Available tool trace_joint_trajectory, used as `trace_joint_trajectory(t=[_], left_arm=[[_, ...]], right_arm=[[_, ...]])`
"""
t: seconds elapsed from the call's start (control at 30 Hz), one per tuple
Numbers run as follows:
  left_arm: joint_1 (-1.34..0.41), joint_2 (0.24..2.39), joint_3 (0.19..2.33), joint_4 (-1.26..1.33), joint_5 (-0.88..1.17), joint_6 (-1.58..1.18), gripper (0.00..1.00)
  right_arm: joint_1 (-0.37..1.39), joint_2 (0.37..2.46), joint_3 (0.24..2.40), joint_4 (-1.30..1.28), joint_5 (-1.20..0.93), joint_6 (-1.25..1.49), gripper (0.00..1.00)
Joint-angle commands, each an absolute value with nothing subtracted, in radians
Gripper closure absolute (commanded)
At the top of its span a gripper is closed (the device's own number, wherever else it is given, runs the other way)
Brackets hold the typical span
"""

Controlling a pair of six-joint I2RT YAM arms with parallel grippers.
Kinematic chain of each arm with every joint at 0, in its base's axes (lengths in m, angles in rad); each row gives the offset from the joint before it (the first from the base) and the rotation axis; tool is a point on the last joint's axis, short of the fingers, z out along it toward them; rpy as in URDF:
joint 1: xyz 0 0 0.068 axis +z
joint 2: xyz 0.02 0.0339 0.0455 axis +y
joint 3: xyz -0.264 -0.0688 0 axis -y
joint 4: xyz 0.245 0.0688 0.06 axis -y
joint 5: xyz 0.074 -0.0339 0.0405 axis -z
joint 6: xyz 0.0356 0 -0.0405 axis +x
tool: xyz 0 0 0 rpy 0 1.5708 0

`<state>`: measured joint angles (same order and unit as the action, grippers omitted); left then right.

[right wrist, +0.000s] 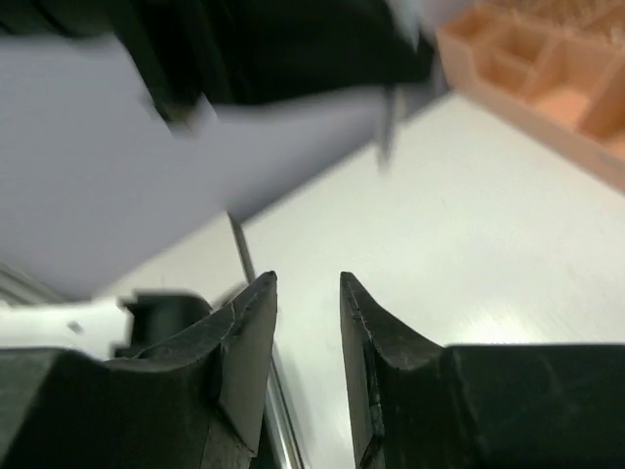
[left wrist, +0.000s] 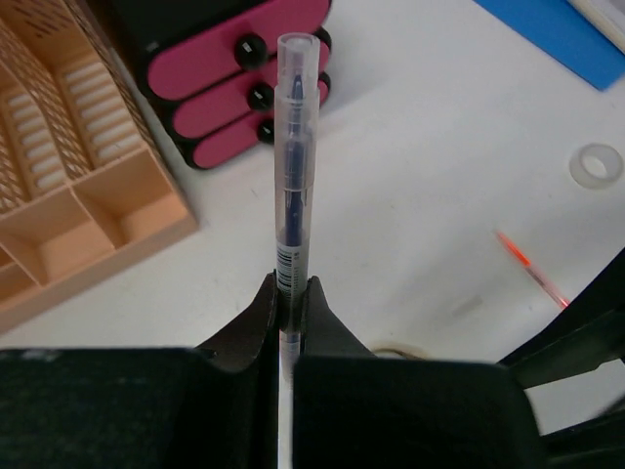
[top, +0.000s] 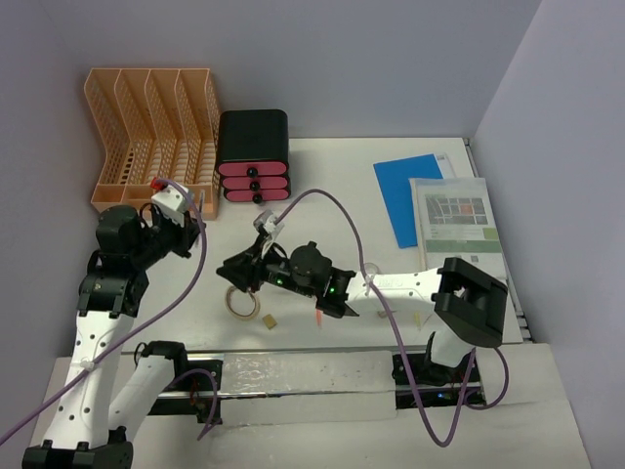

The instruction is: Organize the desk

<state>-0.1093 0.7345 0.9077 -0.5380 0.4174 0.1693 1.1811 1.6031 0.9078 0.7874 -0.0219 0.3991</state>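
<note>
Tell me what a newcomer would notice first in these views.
A clear pen stands clamped in the left gripper's fingers, pointing toward the black box with pink drawers. Beside that box sits the peach file rack at the desk's far left; the right gripper is open mid-desk.

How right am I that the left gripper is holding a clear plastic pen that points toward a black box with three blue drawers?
Not quite: the drawers are pink, not blue, as the left wrist view shows. The rest holds: the left gripper is shut on the clear plastic pen, which points toward the black box with its three drawers.
</note>
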Motion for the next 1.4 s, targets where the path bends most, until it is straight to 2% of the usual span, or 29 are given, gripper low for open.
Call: trace_joint_trajectory(t=[0.0,0.1,0.23,0.47,0.67,0.97,1.37], left_arm=[[-0.101,0.744,0.935,-0.37,0.353,0.158,1.0],[-0.097,0.753,0.919,-0.361,0.305,0.164,1.0],[-0.067,0.761,0.904,-0.351,0.222,0.17,1.0],[-0.003,0.778,0.842,-0.284,0.144,0.158,1.0],[0.023,0.781,0.818,-0.27,0.159,0.161,1.0],[0.025,0.779,0.836,-0.297,0.24,0.166,1.0],[0.026,0.806,0.862,-0.323,0.307,0.167,1.0]], right_arm=[[1.119,1.523,0.878,0.683,-0.077,0.413,0.57],[1.09,1.5,0.912,0.597,0.008,0.41,0.44],[1.062,1.589,1.138,0.262,0.344,0.418,0.35],[1.06,1.902,1.632,-0.152,0.79,0.459,0.29],[1.044,2.1,1.852,-0.14,0.979,0.448,0.35],[0.975,2.266,2.032,-0.159,0.977,0.476,0.37],[0.914,2.396,2.159,-0.107,0.808,0.442,0.38]])
